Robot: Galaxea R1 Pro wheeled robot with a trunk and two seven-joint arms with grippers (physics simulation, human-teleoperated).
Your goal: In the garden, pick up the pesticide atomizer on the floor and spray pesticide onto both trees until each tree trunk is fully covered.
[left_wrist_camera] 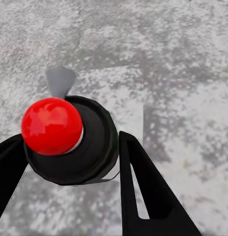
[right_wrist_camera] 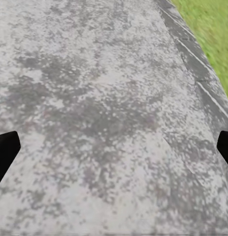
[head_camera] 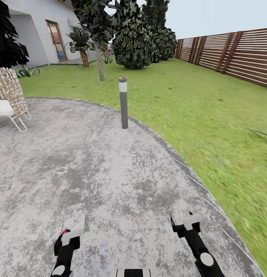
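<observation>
atomizer body hidden in left pincer

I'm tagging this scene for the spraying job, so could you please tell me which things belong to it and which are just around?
Belongs to the job:
- pesticide atomizer, held in the left gripper
- tree trunk on the lawn

Just around:
- grey bollard
- white chair
- small palm
- wooden fence
- right gripper, open with nothing in it
</observation>
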